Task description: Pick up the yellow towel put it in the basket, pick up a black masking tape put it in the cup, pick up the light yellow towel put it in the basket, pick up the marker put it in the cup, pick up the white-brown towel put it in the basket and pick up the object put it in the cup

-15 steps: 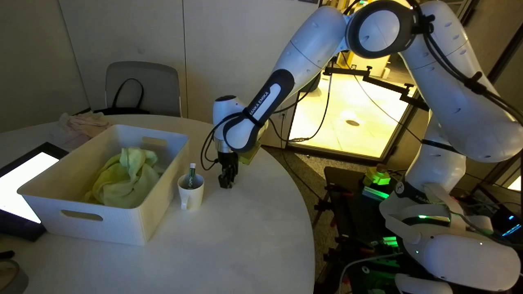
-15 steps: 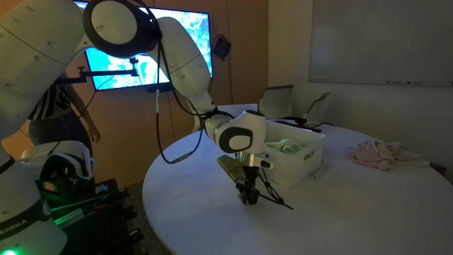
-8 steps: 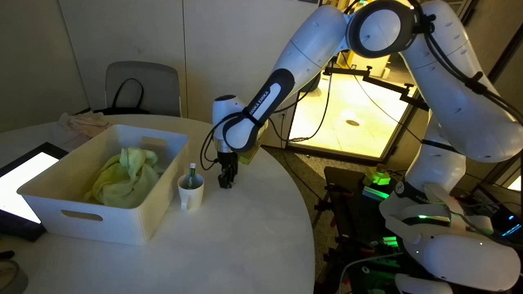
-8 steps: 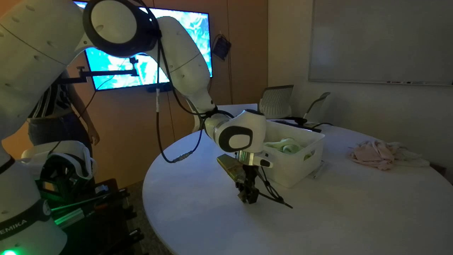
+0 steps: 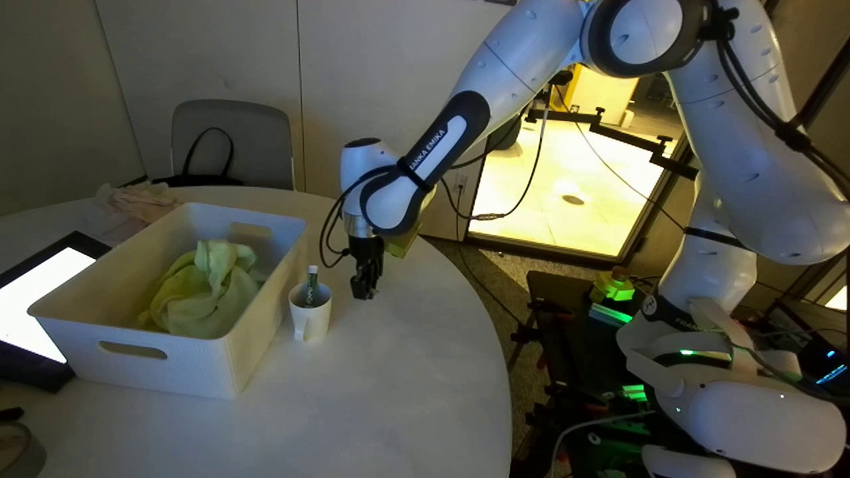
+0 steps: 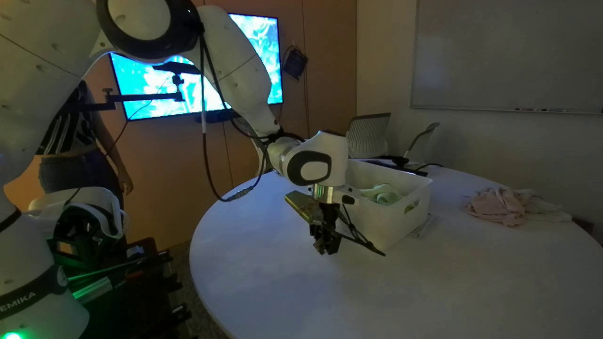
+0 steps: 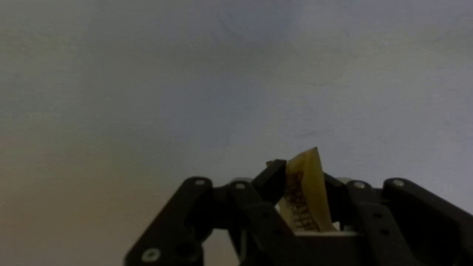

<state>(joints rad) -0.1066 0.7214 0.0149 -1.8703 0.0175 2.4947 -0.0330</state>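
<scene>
Jaws pinching a papery yellow packet (image 7: 307, 197), your black gripper (image 7: 303, 186) rises inside the round white tabletop's edge (image 5: 481, 345); white handled mug (image 5: 319, 324) likely next.

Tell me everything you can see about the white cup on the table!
The white cup stands upright on the table, close beside the basket; I can't tell whether they touch. It looks smooth and hard, maybe ceramic, with a round open top and a curved handle on its near side. A green marker with a white end stands in it, poking out above. Anything else inside is too dark to see. The tool hangs near the cup, not touching it.
</scene>
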